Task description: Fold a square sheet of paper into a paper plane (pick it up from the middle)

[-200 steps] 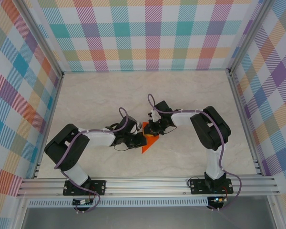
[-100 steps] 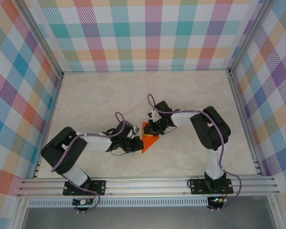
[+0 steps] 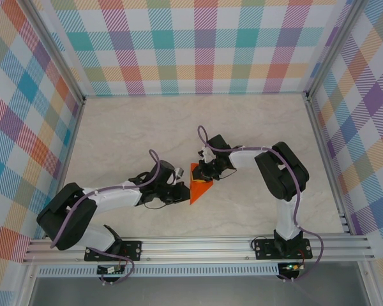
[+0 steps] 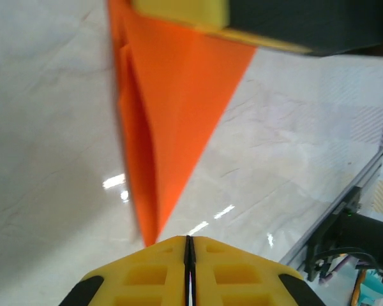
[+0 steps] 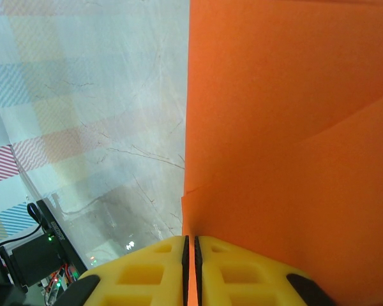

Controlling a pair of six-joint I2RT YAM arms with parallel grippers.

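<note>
Square sheet of paper (image 3: 198,187): already creased into a narrow orange wedge. Lies flat on the table (image 3: 127,134) near its middle, wide end away from the arm bases, sharp tip toward them.

Right end effector (image 5: 190,241): closed at the wide end, seemingly with the sheet's thin long edge caught in the slit between its tips. Left end effector (image 4: 188,241): nearly closed, holding nothing, tips slightly apart right at the sharp tip. Touching it or just beside it, hard to say which.

Looks like a crease-sharpening step, with anchoring on the right and ironing on the left. To do it well:

- Keep the right grip firm and fixed, to stop any pivoting of the wedge on the smooth table.
- Bring the left tips low onto the folded flap along the wedge's long side rather than against the point from outside; pushing there is likely to shove or buckle such thin paper.
- Stroke along the fold, away from the anchored end, with light downward pressure.
- Avoid dragging sideways across the layers; risks lifting the flap open.
- Confirm flush layers before releasing.
</note>
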